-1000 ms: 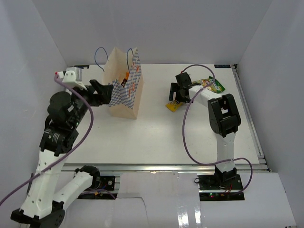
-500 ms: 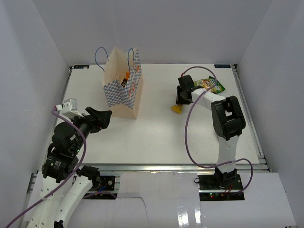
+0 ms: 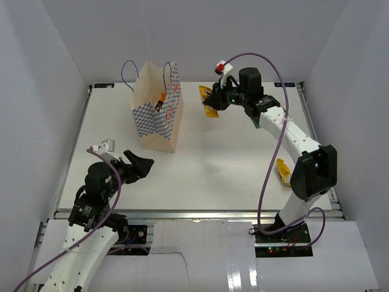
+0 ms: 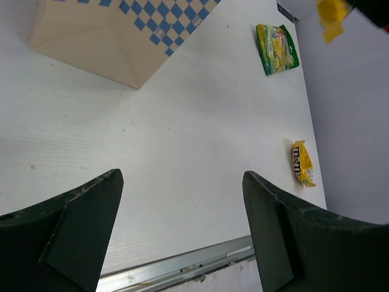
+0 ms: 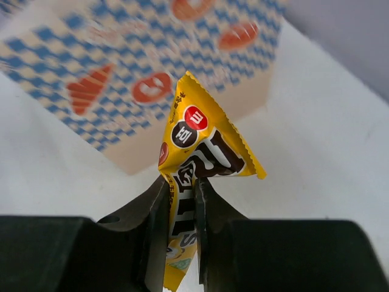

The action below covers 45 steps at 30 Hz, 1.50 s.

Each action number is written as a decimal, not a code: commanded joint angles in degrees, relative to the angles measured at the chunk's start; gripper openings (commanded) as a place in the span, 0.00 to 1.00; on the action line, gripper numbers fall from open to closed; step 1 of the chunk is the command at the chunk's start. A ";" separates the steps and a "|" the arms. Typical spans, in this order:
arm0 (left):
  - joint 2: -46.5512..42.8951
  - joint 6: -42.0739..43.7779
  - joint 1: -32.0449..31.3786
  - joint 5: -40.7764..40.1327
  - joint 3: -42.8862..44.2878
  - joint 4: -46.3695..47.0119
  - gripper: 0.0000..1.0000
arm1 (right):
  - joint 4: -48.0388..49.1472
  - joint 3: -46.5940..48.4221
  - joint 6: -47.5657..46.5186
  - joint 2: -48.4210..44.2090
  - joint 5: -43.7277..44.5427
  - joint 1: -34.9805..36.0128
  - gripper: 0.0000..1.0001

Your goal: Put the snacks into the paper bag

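Note:
The paper bag [image 3: 157, 115] stands upright at the back left, tan with blue-white checks and blue cord handles; the wrist views show it too, paper bag [image 4: 91, 42] and paper bag [image 5: 121, 67]. My right gripper [image 3: 211, 100] hangs in the air just right of the bag's top, shut on a small yellow candy pack [image 5: 197, 146], which also shows as the yellow candy pack [image 3: 207, 99]. A second yellow pack [image 3: 283, 170] lies on the table at the right, seen again as the yellow pack [image 4: 302, 163]. A green-yellow pouch [image 4: 277, 47] lies at the far right. My left gripper [image 3: 143, 165] stands open and empty near the front left.
The white table [image 3: 206, 164] is walled by white panels on three sides. A metal rail [image 3: 194, 213] runs along the near edge. The right arm's purple cable [image 3: 267, 182] loops over the right part of the table.
The right gripper shut on the yellow pack, lifted it off the table and carried it left toward the bag's top. The left arm drew back from the bag to the front left, staying open.

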 commanded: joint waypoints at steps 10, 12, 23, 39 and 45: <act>-3.06 -1.92 0.00 5.39 -3.34 2.30 0.90 | 3.55 38.52 -16.42 10.64 2.63 18.74 0.13; -3.24 -1.92 0.00 5.83 -3.25 2.21 0.90 | 6.45 41.63 -15.37 14.41 6.95 21.03 0.14; -7.28 -4.20 0.00 6.54 -3.34 1.15 0.90 | 28.96 40.77 -23.00 24.53 25.34 26.84 0.22; -3.60 -5.08 0.00 9.61 -0.53 3.52 0.90 | 28.01 35.40 -24.34 19.71 26.93 26.92 0.64; -1.57 -5.43 -0.08 11.98 -0.70 5.28 0.90 | 21.60 35.50 -21.52 14.27 25.18 26.49 0.67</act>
